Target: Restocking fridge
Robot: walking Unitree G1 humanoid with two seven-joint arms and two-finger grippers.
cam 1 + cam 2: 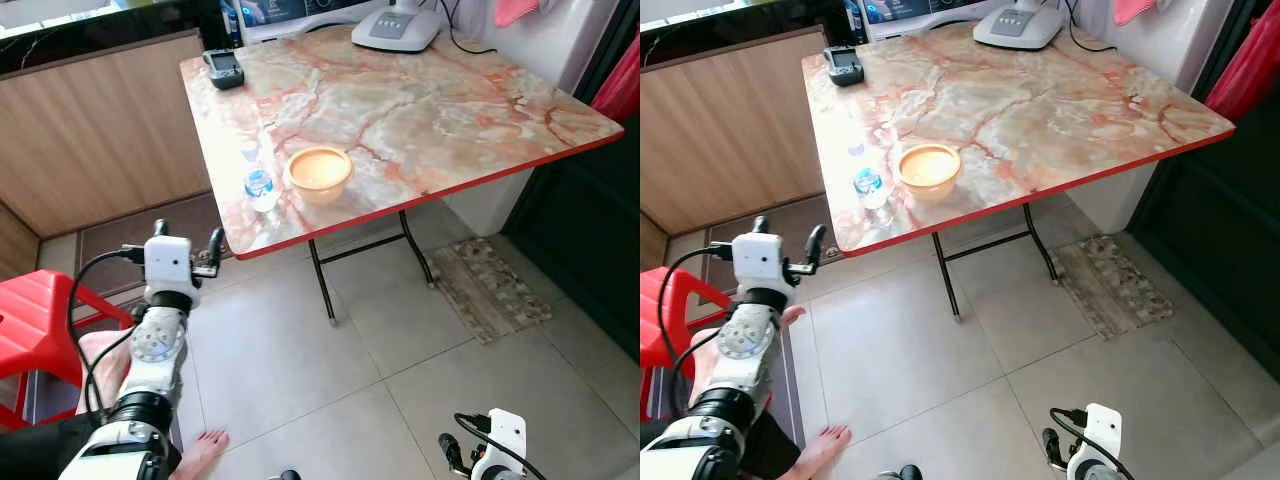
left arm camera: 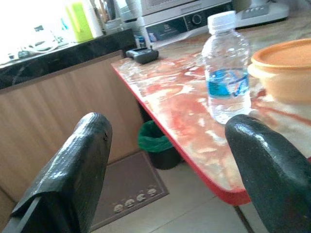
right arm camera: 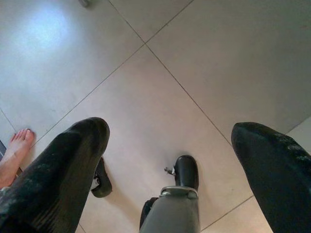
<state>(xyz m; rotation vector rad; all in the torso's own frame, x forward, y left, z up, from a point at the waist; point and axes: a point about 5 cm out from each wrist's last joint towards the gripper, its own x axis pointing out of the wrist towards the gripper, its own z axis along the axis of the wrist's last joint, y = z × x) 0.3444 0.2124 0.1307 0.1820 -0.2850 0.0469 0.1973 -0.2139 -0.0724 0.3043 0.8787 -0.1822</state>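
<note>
Ahead of the left jaws (image 2: pixel 163 165), beyond their spread tips and a little toward the right finger, stood the bottle (image 2: pixel 226 77) on the desk (image 1: pixel 420 110), close to its near edge.

Item: bottle. Small, clear plastic, white cap, blue label round the middle; upright. Contents appeared low or clear; cannot tell which. Judged light and slippery, prone to tipping if nudged at the cap.

Neighbour: orange bowl (image 1: pixel 319 172), just beside the bottle on the far side from the desk's corner. Little room was left between them for a finger.

Left jaws: released, wide apart, holding nothing, raised short of the desk edge and near bottle height.

Right jaws (image 3: pixel 170 170): released, empty, hanging low over the floor, idle.

Handling note, as judgement: the reach should go forward level, centre the bottle between the fingers at the label, keep the inner finger clear of the bowl, and close only once both fingers flank it. Approach from the desk-edge side seemed safest.
</note>
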